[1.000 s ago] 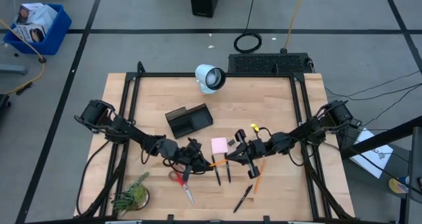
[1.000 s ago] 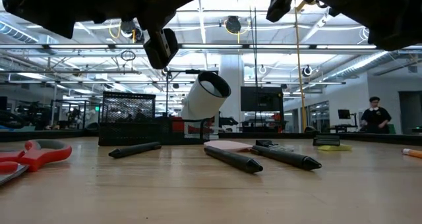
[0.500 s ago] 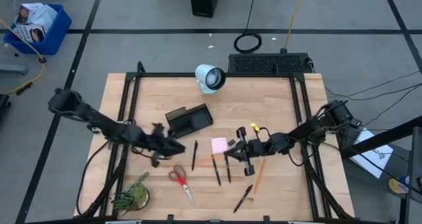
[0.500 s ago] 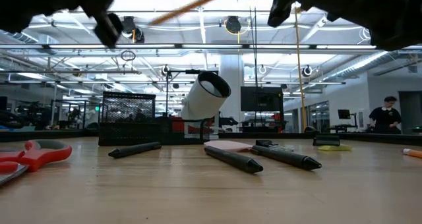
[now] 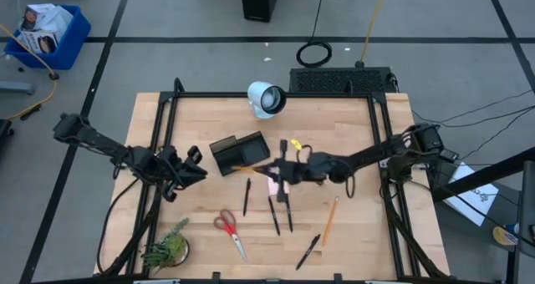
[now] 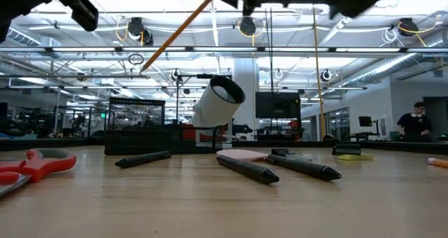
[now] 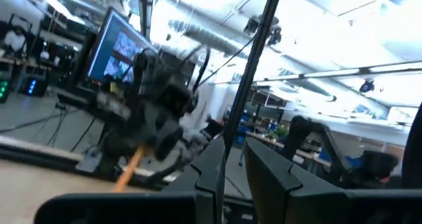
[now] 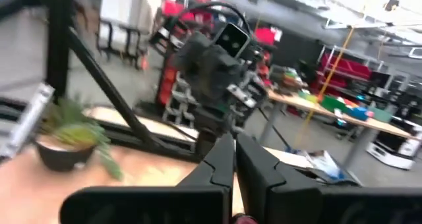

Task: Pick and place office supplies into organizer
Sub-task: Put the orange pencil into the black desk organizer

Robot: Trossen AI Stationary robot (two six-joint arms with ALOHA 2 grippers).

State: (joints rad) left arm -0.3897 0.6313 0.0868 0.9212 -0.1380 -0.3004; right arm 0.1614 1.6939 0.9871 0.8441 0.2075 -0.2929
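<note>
An orange pencil (image 5: pixel 244 166) is gripped by the closed right gripper (image 5: pixel 278 169), held over the organizer (image 5: pixel 238 153) at the worktop's eleven o'clock. Released at that slant, it may roll out. The left gripper is partly open.

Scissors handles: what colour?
Red, on the scissors; clearest in the high view.

Bright light comes from long ceiling lamps (image 6: pixel 280 50) high in the room. The table (image 5: pixel 351 125) is lit evenly, with only soft, small shadows. Both wrist views are smeared and fuzzy. The arms in the low view look like dark, blurry shapes.
</note>
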